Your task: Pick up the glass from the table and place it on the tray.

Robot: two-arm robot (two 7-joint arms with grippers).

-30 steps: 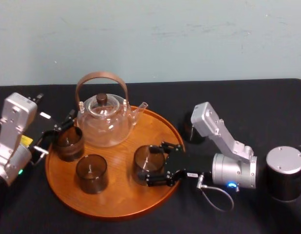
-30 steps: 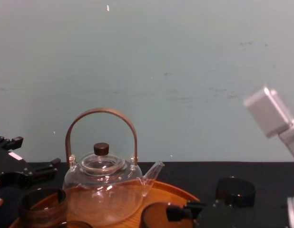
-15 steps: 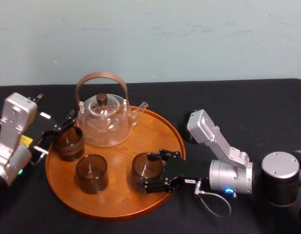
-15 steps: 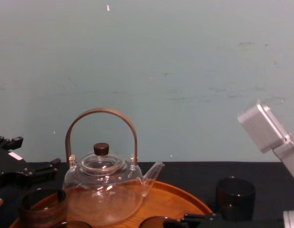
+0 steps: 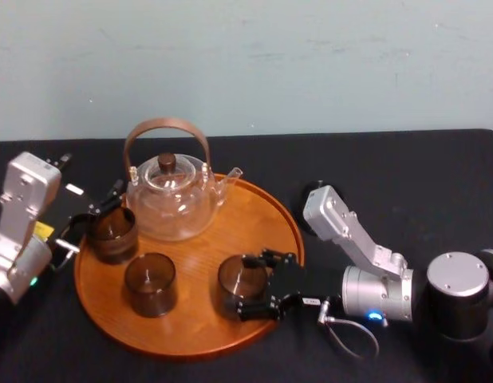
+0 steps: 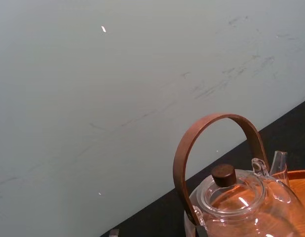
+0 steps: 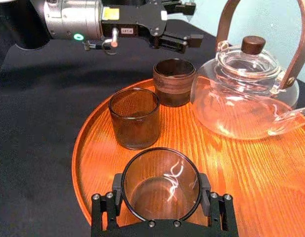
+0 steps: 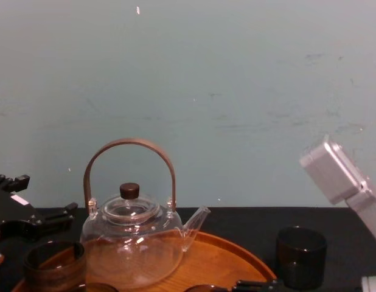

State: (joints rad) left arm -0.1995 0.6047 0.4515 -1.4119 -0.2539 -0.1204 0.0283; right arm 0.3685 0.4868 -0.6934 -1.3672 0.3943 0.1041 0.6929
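Note:
A smoky dark glass [image 5: 234, 281] sits low at the front right of the round wooden tray [image 5: 191, 335]. My right gripper [image 5: 245, 286] is shut on it. In the right wrist view the black fingers [image 7: 105, 207] press both sides of the glass [image 7: 161, 173], and the tray [image 7: 251, 168] lies right under it. I cannot tell whether its base touches the wood. My left gripper [image 5: 91, 217] stands open at the tray's left rim, beside another glass [image 5: 112, 234] and holding nothing. The black table [image 5: 406, 167] spreads all around.
A clear teapot [image 5: 171, 195] with an arched wooden handle stands at the back of the tray. One more glass [image 5: 149, 283] stands at front left. A dark glass [image 8: 300, 255] stands on the table right of the tray, behind my right arm.
My right gripper has come down and drawn back toward me with the glass, which now sits lower on the tray. The left arm has not moved.

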